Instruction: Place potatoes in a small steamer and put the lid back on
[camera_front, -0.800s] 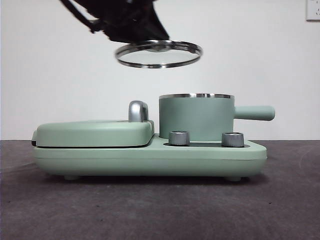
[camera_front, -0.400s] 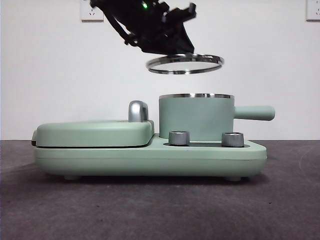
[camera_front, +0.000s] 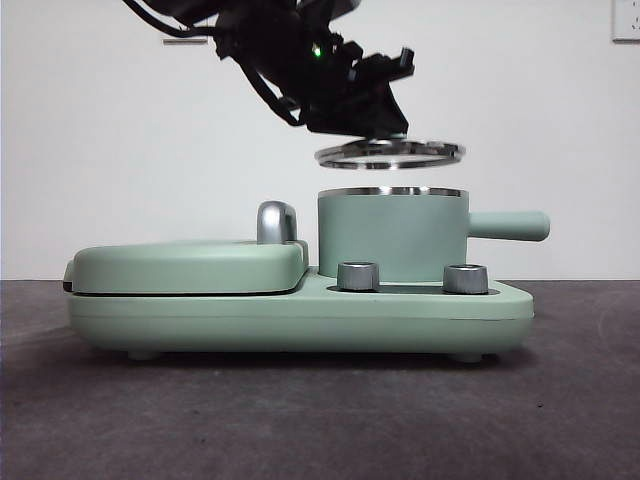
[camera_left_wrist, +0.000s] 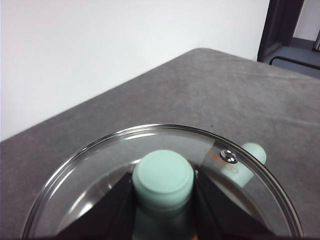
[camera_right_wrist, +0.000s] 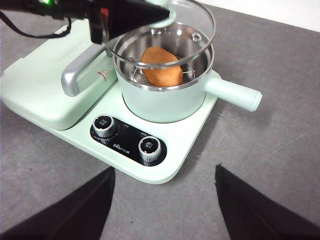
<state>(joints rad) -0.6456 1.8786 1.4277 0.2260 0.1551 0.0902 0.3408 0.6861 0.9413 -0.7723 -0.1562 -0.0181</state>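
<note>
Front view, left end effector (camera_front: 385, 128) clamped on round glass lid (camera_front: 390, 154) above cylindrical mint steamer (camera_front: 392, 235), right end effector (camera_right_wrist: 165, 200) apart.

Lid (camera_front: 390, 153) just above steamer (camera_front: 392, 235)

One potato (camera_right_wrist: 161, 66), one small steamer (camera_front: 392, 235), one lid (camera_front: 390, 154), two knobs (camera_right_wrist: 104, 125).

An orange-brown potato (camera_right_wrist: 161, 67) is seen inside the open mint-green steamer (camera_front: 392, 237), while the glass lid (camera_front: 390, 153) is held level just above its rim.
</note>
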